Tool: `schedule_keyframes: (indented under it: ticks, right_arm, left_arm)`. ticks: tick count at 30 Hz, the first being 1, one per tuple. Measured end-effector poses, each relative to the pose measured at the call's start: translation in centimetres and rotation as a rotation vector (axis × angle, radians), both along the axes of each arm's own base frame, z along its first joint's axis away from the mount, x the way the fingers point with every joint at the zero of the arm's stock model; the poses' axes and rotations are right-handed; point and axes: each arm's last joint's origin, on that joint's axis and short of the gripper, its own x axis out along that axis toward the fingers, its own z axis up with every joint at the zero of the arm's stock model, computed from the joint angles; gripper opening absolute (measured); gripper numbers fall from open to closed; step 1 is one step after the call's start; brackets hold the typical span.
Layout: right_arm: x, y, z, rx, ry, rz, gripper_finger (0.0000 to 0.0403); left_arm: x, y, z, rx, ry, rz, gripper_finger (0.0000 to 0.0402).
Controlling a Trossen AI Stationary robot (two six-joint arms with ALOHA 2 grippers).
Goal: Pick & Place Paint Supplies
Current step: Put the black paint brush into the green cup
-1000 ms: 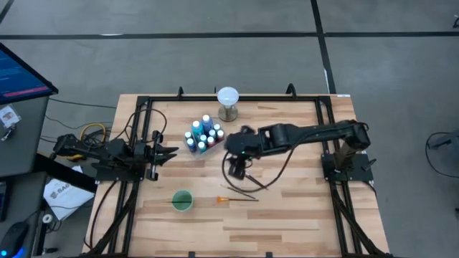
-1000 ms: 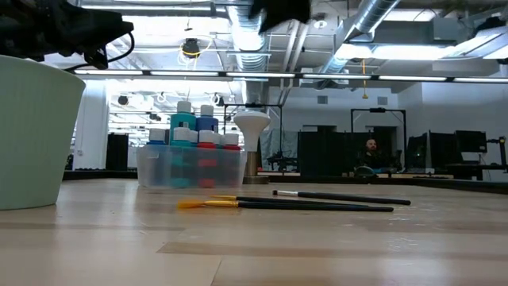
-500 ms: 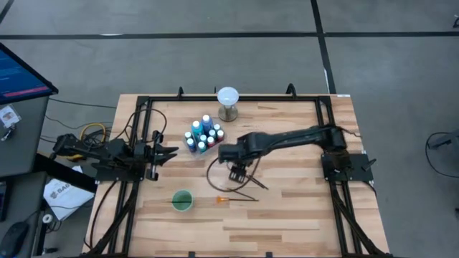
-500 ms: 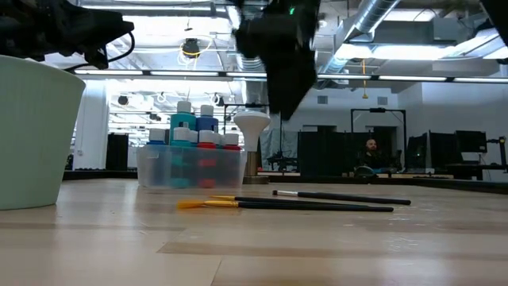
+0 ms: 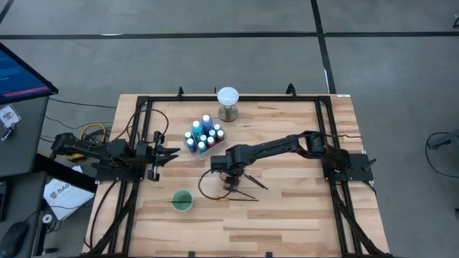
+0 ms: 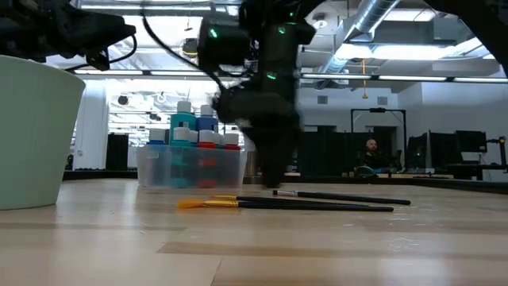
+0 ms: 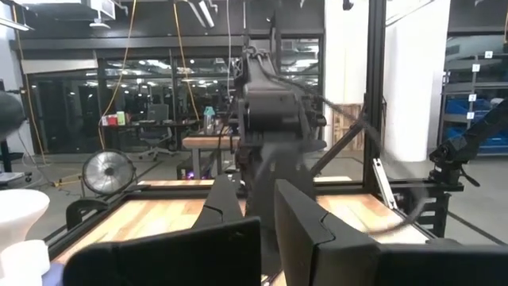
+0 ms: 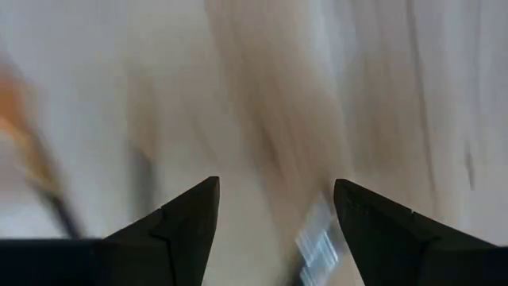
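The white-capped paint bottles (image 5: 204,135) stand packed in a clear tub (image 6: 190,168) on the table, left of centre. Three dark-handled brushes (image 5: 247,183) lie flat near the table's middle; the nearest one has an orange tip (image 5: 221,198), which also shows in the low view (image 6: 195,204). My right gripper (image 5: 229,182) hangs open, pointing down, low over the brushes' left ends (image 6: 274,181). In the right wrist view its fingers (image 8: 274,199) stand apart over a brush's silver ferrule, with the orange tip (image 8: 22,143) blurred off to one side. My left gripper (image 5: 172,153) waits open at the table's left edge.
A green cup (image 5: 182,201) stands near the front, left of the orange tip, and looms large in the low view (image 6: 32,135). A white globe on a grey stand (image 5: 228,100) sits at the far edge. Bare wood lies right of the brushes. A person sits far off in the room (image 6: 371,155).
My right gripper has swung from beside the tub toward the table's near edge and a little left. It has come down until it hangs just over the brushes. Its arm has stretched out lower across the table. The brushes and bottles have stayed put.
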Motion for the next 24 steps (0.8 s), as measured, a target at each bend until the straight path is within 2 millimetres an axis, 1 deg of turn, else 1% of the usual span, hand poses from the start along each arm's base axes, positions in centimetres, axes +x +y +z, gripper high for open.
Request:
schedule_keyframes:
  ticks: [1, 3, 6, 8, 10, 14, 16, 18, 24]
  right_arm:
    - [-0.4, -0.2, -0.1, -0.004, 0.043, -0.003, 0.0244]
    - [0.3, -0.5, -0.2, 0.0, -0.008, -0.011, 0.0243]
    - [-0.5, -1.0, -0.4, -0.013, 0.068, -0.018, 0.0244]
    - [-0.1, -1.3, -1.0, -0.015, 0.057, -0.022, 0.0243]
    - [-0.1, -1.6, -1.3, -0.01, 0.073, -0.028, 0.0243]
    - [-0.1, -1.5, -1.4, 0.003, 0.074, -0.025, 0.0227]
    - [-0.1, -1.5, -1.4, 0.002, 0.07, -0.032, 0.0205]
    - [-0.1, -1.5, -1.4, 0.001, 0.074, -0.055, 0.0171]
    - [-0.3, -1.6, -1.5, -0.001, 0.101, -0.063, 0.0035]
  left_arm:
    - [0.0, 0.0, 0.0, -0.001, 0.0, 0.001, 0.0001]
    - [0.1, 0.0, -0.1, 0.002, 0.009, 0.0, 0.0001]
    - [0.2, 0.0, -0.1, 0.003, 0.017, 0.003, 0.0001]
    - [0.2, 0.0, -0.2, 0.004, 0.022, 0.003, 0.0001]
    - [0.3, 0.0, -0.2, 0.004, 0.023, 0.003, 0.0001]
    - [0.4, -0.1, -0.3, 0.006, 0.033, 0.003, 0.0001]
    - [0.4, -0.1, -0.3, 0.007, 0.036, 0.003, 0.0001]
    - [0.4, -0.1, -0.3, 0.007, 0.035, 0.003, 0.0001]
    - [0.4, -0.1, -0.3, 0.008, 0.04, 0.002, 0.0001]
